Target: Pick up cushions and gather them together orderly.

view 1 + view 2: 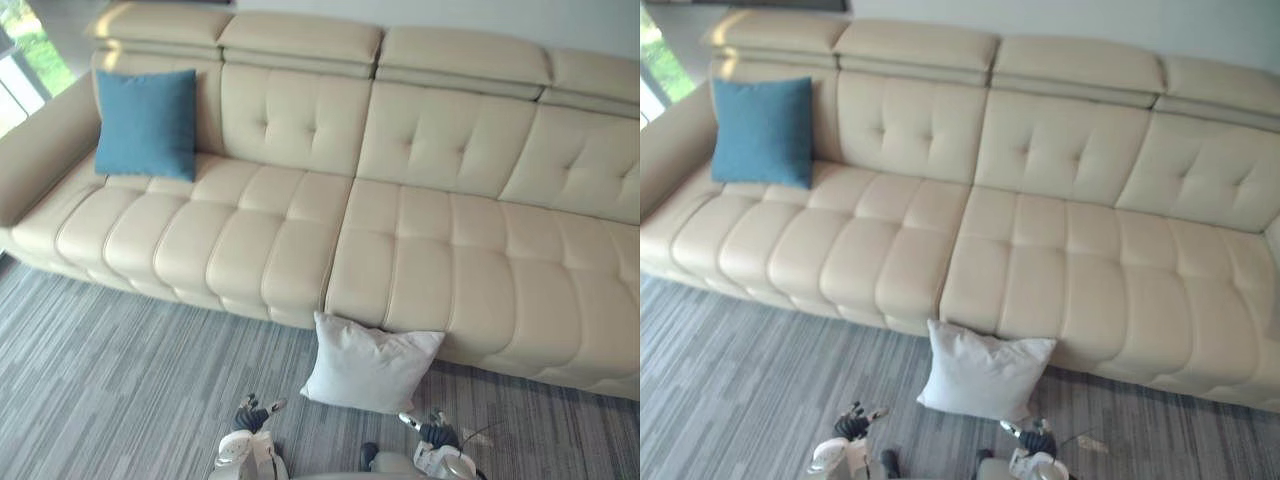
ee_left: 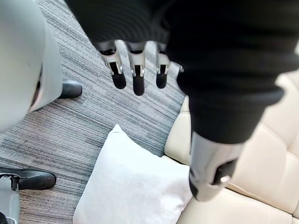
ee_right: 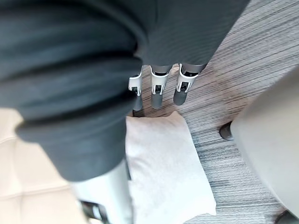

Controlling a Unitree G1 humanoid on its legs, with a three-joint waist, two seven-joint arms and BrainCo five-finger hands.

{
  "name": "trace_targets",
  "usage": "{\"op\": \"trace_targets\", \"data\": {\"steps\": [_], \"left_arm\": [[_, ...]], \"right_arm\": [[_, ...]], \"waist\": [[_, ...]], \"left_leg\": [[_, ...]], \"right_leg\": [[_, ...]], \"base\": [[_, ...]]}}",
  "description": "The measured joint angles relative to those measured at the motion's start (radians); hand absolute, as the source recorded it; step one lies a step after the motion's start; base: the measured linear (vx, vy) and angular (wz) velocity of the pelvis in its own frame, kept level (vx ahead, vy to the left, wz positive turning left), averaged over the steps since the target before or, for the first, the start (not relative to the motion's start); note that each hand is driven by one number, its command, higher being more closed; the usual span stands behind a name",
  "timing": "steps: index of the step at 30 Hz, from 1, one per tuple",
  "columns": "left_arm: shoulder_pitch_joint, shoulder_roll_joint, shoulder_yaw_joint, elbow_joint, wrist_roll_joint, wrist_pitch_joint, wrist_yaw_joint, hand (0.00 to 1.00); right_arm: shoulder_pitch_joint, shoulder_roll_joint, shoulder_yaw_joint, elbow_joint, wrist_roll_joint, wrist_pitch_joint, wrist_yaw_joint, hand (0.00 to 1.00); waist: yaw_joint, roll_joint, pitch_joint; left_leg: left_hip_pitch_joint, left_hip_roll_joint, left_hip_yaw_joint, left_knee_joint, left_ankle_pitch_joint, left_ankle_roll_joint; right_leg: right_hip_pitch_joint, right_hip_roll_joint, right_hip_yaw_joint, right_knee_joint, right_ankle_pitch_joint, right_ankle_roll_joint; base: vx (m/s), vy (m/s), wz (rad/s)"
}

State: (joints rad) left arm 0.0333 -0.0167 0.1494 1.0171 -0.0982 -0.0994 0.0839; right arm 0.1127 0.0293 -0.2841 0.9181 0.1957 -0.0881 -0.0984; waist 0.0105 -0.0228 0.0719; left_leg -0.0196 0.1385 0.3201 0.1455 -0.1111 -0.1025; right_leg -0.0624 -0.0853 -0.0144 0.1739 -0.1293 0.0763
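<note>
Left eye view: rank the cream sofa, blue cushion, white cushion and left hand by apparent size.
1. Cream tufted leather sofa.
2. White square fabric cushion, looking slightly larger than the blue square fabric cushion; it is nearer the camera, so their order is unsure.
3. Left hand, smallest.

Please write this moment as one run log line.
left hand: open, empty | right hand: open, empty | white cushion: on floor against sofa | blue cushion: on sofa seat
</note>
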Motion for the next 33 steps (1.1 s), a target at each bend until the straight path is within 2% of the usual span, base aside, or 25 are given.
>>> {"op": "trace_targets", "data": {"steps": [5, 10, 13, 14, 15, 16, 17, 18, 19, 20, 21, 23, 24, 25, 27, 28, 29, 31, 33], "left_arm": [[-0.001, 0.003, 0.018, 0.017, 0.02, 0.001, -0.001, 0.0], [-0.002, 0.007, 0.017, 0.022, 0.037, 0.002, -0.001, 0.0], [-0.01, 0.018, 0.017, 0.013, 0.037, 0.002, 0.0, 0.0], [-0.012, 0.023, 0.017, 0.012, 0.037, 0.002, 0.0, 0.0], [-0.022, 0.026, 0.016, 0.013, 0.037, 0.002, 0.0, 0.0], [-0.022, 0.028, 0.016, 0.013, 0.037, 0.002, 0.0, 0.0], [-0.02, 0.037, 0.009, 0.014, 0.037, 0.002, 0.0, 0.0], [-0.016, 0.048, 0.003, 0.016, 0.036, 0.005, 0.0, 0.0], [-0.014, 0.062, -0.009, 0.017, 0.036, 0.006, 0.0, 0.0], [-0.013, 0.074, -0.025, 0.018, 0.036, 0.007, 0.0, 0.0], [-0.011, 0.079, -0.045, 0.023, 0.036, 0.008, 0.0, 0.0], [-0.013, 0.078, -0.052, 0.035, 0.036, 0.007, 0.0, 0.0], [-0.012, 0.079, -0.052, 0.037, 0.037, 0.008, 0.0, 0.0], [-0.013, 0.08, -0.051, 0.036, 0.036, 0.007, 0.0, 0.0], [-0.014, 0.078, -0.031, 0.021, 0.036, 0.007, 0.0, 0.0], [-0.015, 0.076, -0.017, 0.01, 0.036, 0.007, 0.0, 0.0], [-0.014, 0.072, -0.01, 0.001, 0.035, 0.007, 0.001, 0.0], [-0.019, 0.058, -0.013, -0.01, 0.033, 0.004, 0.001, 0.0], [-0.025, 0.04, -0.02, -0.023, 0.031, 0.002, 0.001, 0.0]], "right_arm": [[-0.003, -0.018, -0.031, 0.062, 0.0, 0.01, 0.013, 0.0], [-0.004, -0.028, -0.029, 0.085, 0.0, 0.021, 0.017, 0.0], [-0.038, -0.03, -0.023, 0.081, -0.002, 0.021, 0.016, 0.0], [-0.054, -0.03, -0.022, 0.081, -0.002, 0.022, 0.015, 0.0], [-0.058, -0.037, -0.016, 0.08, -0.01, 0.021, 0.013, 0.0], [-0.065, -0.039, -0.012, 0.08, -0.013, 0.021, 0.013, 0.0], [-0.067, -0.04, -0.005, 0.082, -0.024, 0.022, 0.01, 0.0], [-0.065, -0.04, -0.003, 0.082, -0.035, 0.023, 0.008, 0.0], [-0.061, -0.042, 0.004, 0.083, -0.04, 0.023, 0.006, 0.0], [-0.055, -0.047, 0.016, 0.087, -0.041, 0.023, 0.003, 0.0], [-0.057, -0.063, 0.021, 0.091, -0.044, 0.025, 0.002, 0.0], [-0.061, -0.08, 0.024, 0.102, -0.044, 0.027, 0.002, 0.0], [-0.077, -0.088, 0.031, 0.116, -0.045, 0.027, 0.002, 0.0], [-0.08, -0.088, 0.039, 0.123, -0.048, 0.029, 0.002, 0.0], [-0.072, -0.079, 0.054, 0.116, -0.048, 0.026, 0.001, 0.0], [-0.073, -0.084, 0.057, 0.115, -0.048, 0.026, 0.001, 0.0], [-0.072, -0.08, 0.059, 0.107, -0.043, 0.026, -0.001, 0.0], [-0.074, -0.086, 0.052, 0.073, -0.04, 0.023, -0.006, 0.0], [-0.079, -0.085, 0.051, 0.049, -0.039, 0.022, -0.009, 0.0]], "waist": [[-0.003, -0.001, -0.005], [-0.004, 0.0, 0.0], [-0.002, -0.01, 0.029], [-0.002, -0.008, 0.039], [-0.003, -0.001, 0.051], [-0.002, 0.004, 0.056], [0.001, 0.002, 0.06], [-0.002, -0.005, 0.059], [-0.002, 0.001, 0.063], [-0.004, -0.008, 0.058], [-0.004, 0.004, 0.063], [-0.004, 0.021, 0.072], [-0.005, 0.034, 0.078], [-0.005, 0.035, 0.08], [-0.003, 0.026, 0.094], [0.001, 0.035, 0.104], [0.007, 0.04, 0.111], [0.018, 0.047, 0.114], [0.022, 0.055, 0.117]], "left_leg": [[0.054, -0.011, 0.031, -0.044, 0.012, -0.002], [0.061, -0.014, 0.074, -0.048, 0.015, 0.004], [0.059, -0.008, 0.14, -0.017, -0.025, -0.002], [0.056, -0.004, 0.157, -0.012, -0.033, -0.004], [0.059, -0.002, 0.178, -0.028, -0.037, -0.005], [0.058, 0.008, 0.184, -0.031, -0.037, -0.005], [0.058, 0.012, 0.204, -0.03, -0.037, -0.006], [0.059, 0.017, 0.218, -0.031, -0.034, -0.013], [0.058, 0.02, 0.22, -0.031, -0.031, -0.022], [0.057, 0.016, 0.221, -0.027, -0.026, -0.024], [0.061, 0.031, 0.209, -0.02, -0.019, -0.027], [0.07, 0.048, 0.177, -0.02, -0.024, -0.035], [0.069, 0.071, 0.164, 0.002, -0.031, -0.047], [0.049, 0.095, 0.153, 0.054, -0.037, -0.056], [-0.045, 0.167, 0.069, 0.304, -0.037, -0.053], [-0.075, 0.198, 0.036, 0.406, -0.03, -0.041], [-0.125, 0.223, -0.004, 0.512, -0.017, -0.012], [-0.166, 0.189, -0.027, 0.513, -0.077, -0.025], [-0.175, 0.117, -0.023, 0.387, -0.082, -0.013]], "right_leg": [[0.033, 0.015, 0.042, -0.042, 0.026, -0.007], [0.011, 0.022, 0.098, -0.049, 0.055, -0.011], [-0.052, 0.033, 0.147, -0.002, 0.058, -0.015], [-0.067, 0.019, 0.101, -0.003, 0.036, -0.054], [-0.081, -0.041, -0.083, -0.007, 0.031, -0.098], [-0.084, -0.056, -0.126, -0.006, 0.037, -0.104], [-0.093, -0.087, -0.216, -0.006, 0.047, -0.114], [-0.093, -0.106, -0.291, -0.011, 0.059, -0.115], [-0.092, -0.11, -0.319, -0.019, 0.074, -0.104], [-0.092, -0.111, -0.331, -0.029, 0.112, -0.083], [-0.084, -0.094, -0.329, -0.048, 0.131, -0.041], [-0.072, -0.068, -0.323, -0.058, 0.13, -0.041], [-0.059, -0.052, -0.326, -0.054, 0.118, -0.048], [-0.051, -0.043, -0.334, -0.053, 0.107, -0.053], [-0.007, -0.024, -0.359, -0.044, 0.079, -0.069], [0.013, -0.013, -0.361, -0.034, 0.063, -0.076], [0.037, -0.007, -0.357, -0.03, 0.048, -0.084], [0.051, -0.015, -0.345, -0.034, 0.041, -0.09], [0.05, -0.027, -0.342, -0.032, 0.04, -0.086]], "base": [[0.01, 0.016, -0.22], [-0.06, 0.017, -0.34], [-0.13, 0.011, -0.74], [-0.19, 0.039, -1.02], [-0.12, 0.033, -0.89], [-0.06, 0.027, -0.88], [0.01, -0.014, -0.63], [0.03, -0.015, -0.62], [0.08, -0.005, -0.44], [0.16, -0.039, -0.32], [0.17, -0.062, -0.25], [0.18, -0.105, -0.23], [0.19, -0.127, -0.09], [0.21, -0.172, 0.08], [0.14, -0.143, 0.19], [0.14, -0.114, 0.08], [0.17, -0.084, -0.08], [0.14, 0.007, -0.14], [0.09, 0.063, -0.06]]}}
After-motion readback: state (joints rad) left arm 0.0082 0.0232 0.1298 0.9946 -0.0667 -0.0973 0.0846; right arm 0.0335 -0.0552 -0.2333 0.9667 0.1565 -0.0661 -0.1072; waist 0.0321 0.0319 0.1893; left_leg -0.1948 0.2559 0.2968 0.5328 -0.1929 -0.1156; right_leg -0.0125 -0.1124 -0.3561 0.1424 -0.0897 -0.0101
